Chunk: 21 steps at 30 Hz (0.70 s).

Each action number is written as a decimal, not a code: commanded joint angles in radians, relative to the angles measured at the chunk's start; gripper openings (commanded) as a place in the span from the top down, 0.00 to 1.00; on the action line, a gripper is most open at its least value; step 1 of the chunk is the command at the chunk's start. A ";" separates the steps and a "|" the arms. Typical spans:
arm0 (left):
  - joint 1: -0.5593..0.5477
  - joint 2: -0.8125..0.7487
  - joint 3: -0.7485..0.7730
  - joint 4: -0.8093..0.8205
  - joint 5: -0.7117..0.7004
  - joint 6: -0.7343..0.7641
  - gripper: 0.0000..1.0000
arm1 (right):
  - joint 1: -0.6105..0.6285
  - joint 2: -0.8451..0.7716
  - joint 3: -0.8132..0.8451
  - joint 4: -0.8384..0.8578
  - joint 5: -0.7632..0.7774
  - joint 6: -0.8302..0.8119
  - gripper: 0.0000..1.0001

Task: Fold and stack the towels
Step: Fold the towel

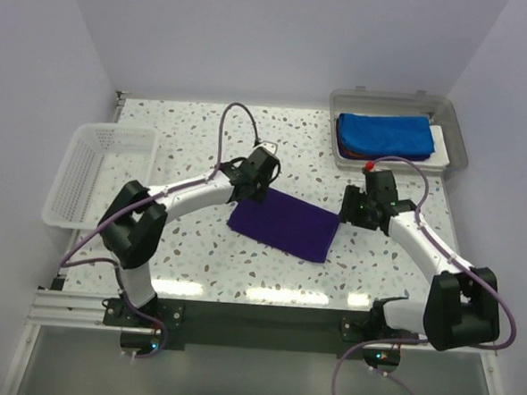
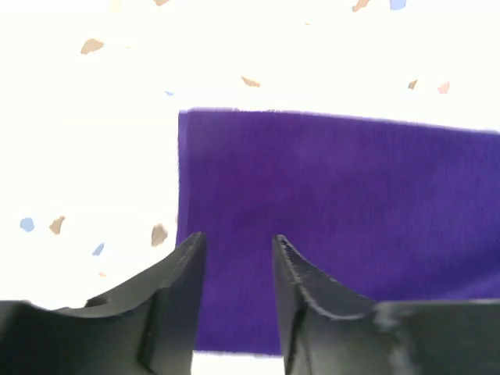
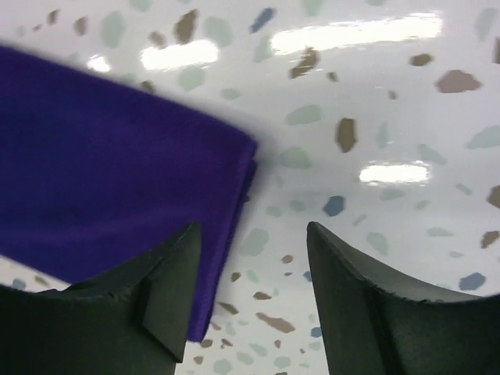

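A deep purple towel (image 1: 284, 224) lies folded flat on the speckled table, between the two arms. My left gripper (image 1: 248, 195) hovers over its far left corner. In the left wrist view the jaws (image 2: 238, 250) stand partly apart with the purple towel (image 2: 336, 203) under them and nothing pinched between them. My right gripper (image 1: 348, 208) is at the towel's right edge. In the right wrist view it (image 3: 254, 234) is open and straddles the folded edge (image 3: 234, 187), one finger over cloth and the other over bare table. A blue towel (image 1: 384, 133) lies folded on top in the grey tray (image 1: 459, 149), with a rust-brown edge (image 1: 345, 154) showing under it.
A white plastic basket (image 1: 99, 171) stands at the left edge of the table. The grey tray sits at the back right corner, lined with a white sheet (image 1: 440, 135). Purple cables loop over both arms.
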 commanded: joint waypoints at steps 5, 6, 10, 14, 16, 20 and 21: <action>0.028 0.175 0.099 0.114 -0.001 0.056 0.64 | 0.197 -0.038 0.010 -0.004 -0.163 0.015 0.52; 0.032 0.180 0.092 0.117 -0.006 0.050 0.64 | 0.228 -0.032 -0.001 0.005 -0.179 0.044 0.54; 0.070 0.183 0.019 0.114 -0.038 -0.003 0.66 | 0.303 -0.006 -0.077 0.080 -0.194 0.100 0.63; 0.118 0.154 -0.067 0.110 -0.059 -0.024 0.67 | 0.358 0.068 -0.094 0.097 -0.205 0.111 0.64; 0.149 0.132 -0.105 0.111 -0.072 -0.029 0.67 | 0.394 0.111 -0.096 0.114 -0.216 0.123 0.64; 0.212 0.060 -0.202 0.110 -0.124 -0.013 0.66 | 0.467 0.178 -0.061 0.159 -0.207 0.146 0.64; 0.225 0.050 -0.211 0.107 -0.125 -0.007 0.65 | 0.486 0.189 -0.053 0.163 -0.204 0.158 0.64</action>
